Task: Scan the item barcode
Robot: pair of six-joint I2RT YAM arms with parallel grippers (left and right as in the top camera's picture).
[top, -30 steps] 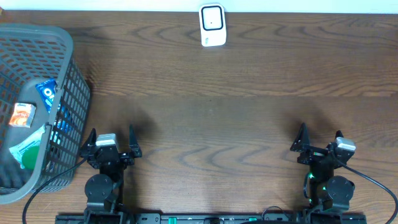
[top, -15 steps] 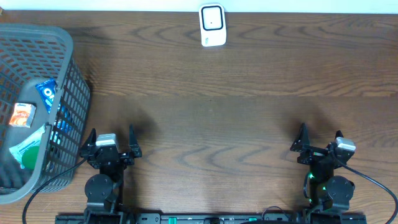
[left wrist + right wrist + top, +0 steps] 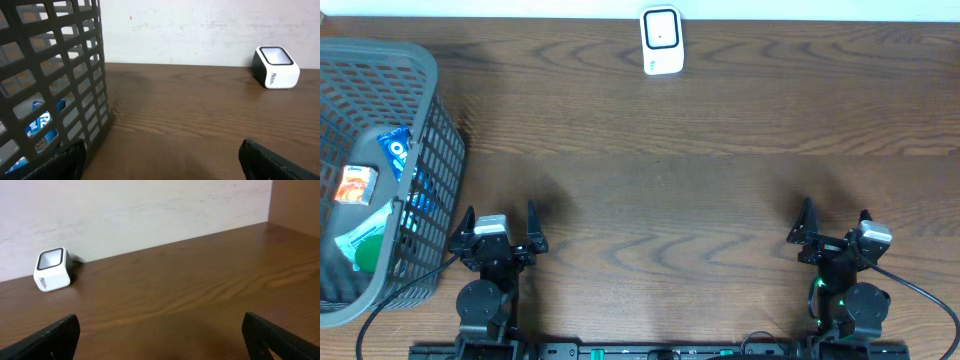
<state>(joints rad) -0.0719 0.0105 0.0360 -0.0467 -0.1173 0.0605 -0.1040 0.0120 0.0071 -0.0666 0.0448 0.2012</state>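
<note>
Here the items sit in a grey mesh basket [image 3: 380, 170] at the left end of the wooden desk [image 3: 700, 180]: a blue snack packet [image 3: 395, 150], a small orange-and-white box [image 3: 355, 184] and a pack with a green round part [image 3: 365, 245] all lie inside it, none lifted out. The white barcode scanner [image 3: 661, 40] stands at the far edge of the desk, about midway along it and against the pale wall, well apart from the basket. The left gripper [image 3: 498, 228] rests at the near edge just beside the basket's wall, its fingers spread wide with nothing between them. The right gripper [image 3: 834, 225] sits at the near edge toward the right, its fingers likewise wide apart and empty.
</note>
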